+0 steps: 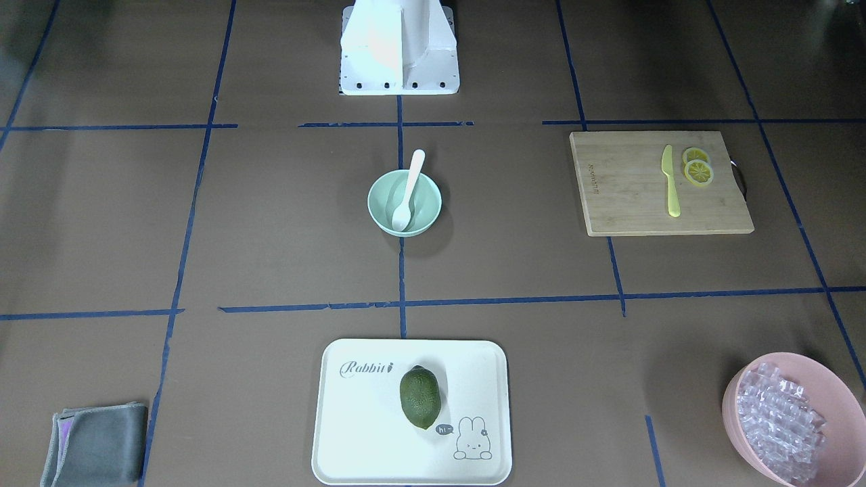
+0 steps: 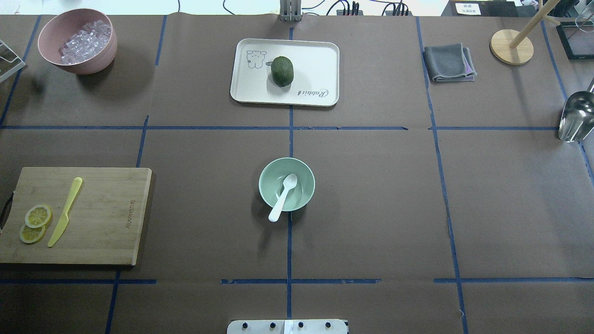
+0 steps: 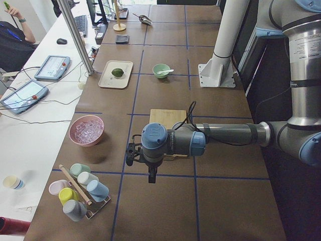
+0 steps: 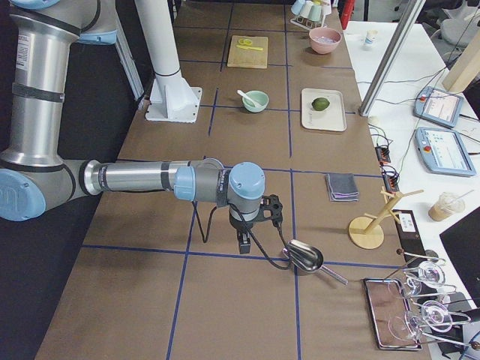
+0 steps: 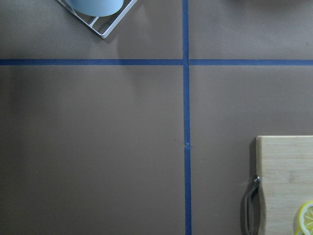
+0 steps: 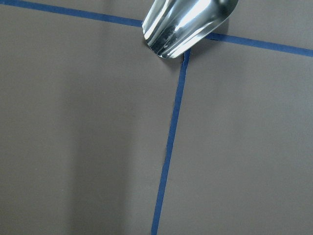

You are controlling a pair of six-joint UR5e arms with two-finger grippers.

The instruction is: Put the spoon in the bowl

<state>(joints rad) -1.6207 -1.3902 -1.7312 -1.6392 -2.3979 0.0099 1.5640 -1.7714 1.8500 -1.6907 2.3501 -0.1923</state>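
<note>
Far to the left of the bowl (image 2: 265, 188) in the overhead view lies a rectangular bamboo cutting board (image 2: 106, 218) with visible grain, carrying a flat yellow plastic knife (image 2: 65, 212) and two lemon slices (image 2: 35, 222). Beyond it, further from the robot than the bowl, a round matte pink bowl (image 2: 81, 58) holds clear, glassy cubes. The bowl itself is small, round, smooth mint green. The white plastic spoon (image 2: 283, 197) rests in it, its oval scoop on the bottom and its flat handle leaning out over the rim toward the robot. Straight beyond the bowl, a cream rounded-corner tray (image 2: 315, 65) bears a dark green pebbly fruit (image 2: 282, 71). To the bowl's right are a folded grey cloth (image 2: 448, 62) and, far right, a shiny metal scoop (image 2: 575, 116). Only the side views show the arms. The left gripper (image 3: 152, 175) hangs past the board and the right gripper (image 4: 244, 241) beside the scoop, both well apart from the bowl. Whether either is open or closed cannot be told. The wrist views show only brown paper, blue tape, the board's handle end with part of a lemon slice, a rack's corner with a pale blue cup, and the scoop's mouth.
</note>
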